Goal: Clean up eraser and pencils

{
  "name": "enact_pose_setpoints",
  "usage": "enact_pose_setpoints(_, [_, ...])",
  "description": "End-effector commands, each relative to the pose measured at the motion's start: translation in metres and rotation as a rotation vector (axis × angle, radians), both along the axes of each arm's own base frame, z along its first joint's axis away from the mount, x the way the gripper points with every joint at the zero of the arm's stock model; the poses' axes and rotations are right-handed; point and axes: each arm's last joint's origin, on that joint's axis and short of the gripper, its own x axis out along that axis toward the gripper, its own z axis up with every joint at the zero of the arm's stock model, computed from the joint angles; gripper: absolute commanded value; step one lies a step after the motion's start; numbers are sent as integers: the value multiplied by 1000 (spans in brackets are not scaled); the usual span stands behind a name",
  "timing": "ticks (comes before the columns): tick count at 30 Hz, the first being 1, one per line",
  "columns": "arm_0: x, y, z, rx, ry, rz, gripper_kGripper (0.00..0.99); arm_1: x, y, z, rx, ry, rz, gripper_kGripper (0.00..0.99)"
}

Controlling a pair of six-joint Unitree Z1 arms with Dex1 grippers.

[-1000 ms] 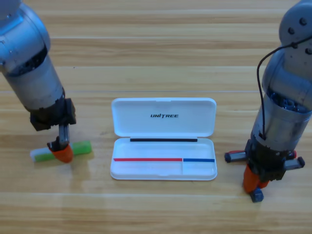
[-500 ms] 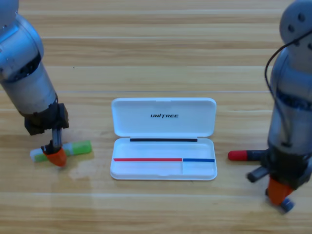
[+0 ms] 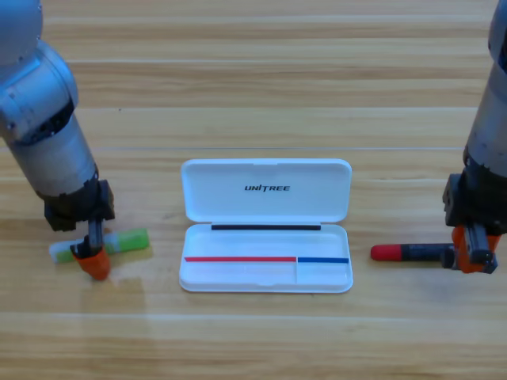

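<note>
Open white case [image 3: 266, 226] flat on the wooden table [image 3: 253, 79], lid back.

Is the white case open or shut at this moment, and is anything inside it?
Open and empty. The lid of the white case lies folded back flat on the table, and neither the green pencil nor the red pencil is in its tray.

grey rounded arms, black grippers, orange jaws

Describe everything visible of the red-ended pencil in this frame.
The red-ended pencil is a short, thick stick with a rounded red tip and a dark barrel. It lies flat on the wooden table, right of the open white case and apart from it, red end toward the case. The right gripper covers its far end; whether it grips is unclear.
</note>
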Motion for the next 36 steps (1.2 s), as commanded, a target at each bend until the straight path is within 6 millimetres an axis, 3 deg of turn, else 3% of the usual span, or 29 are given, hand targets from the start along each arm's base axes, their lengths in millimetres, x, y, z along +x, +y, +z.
enact_pose_setpoints(1, [3,3,-20,22,52,1,861,4,12,-19,-13,81,75,0])
enact_pose_setpoints(7, [3,4,-21,32,55,-21,749,7,34,-22,31,99,145,0])
enact_pose_setpoints(13, [3,4,-21,38,55,-53,526,16,62,-37,20,99,205,0])
enact_pose_setpoints(15, [3,4,-20,36,52,-70,405,20,72,-42,19,94,219,0])
enact_pose_setpoints(19, [4,3,-15,33,36,-96,26,29,96,-51,11,90,239,0])
enact_pose_setpoints(20, [4,3,-13,32,28,-95,0,30,102,-53,10,89,244,0])
enact_pose_setpoints(27, [2,6,-1,47,-8,-90,0,39,122,-67,0,87,253,0])
enact_pose_setpoints(36, [-3,9,29,33,-34,-88,0,46,129,-79,-26,74,254,0])
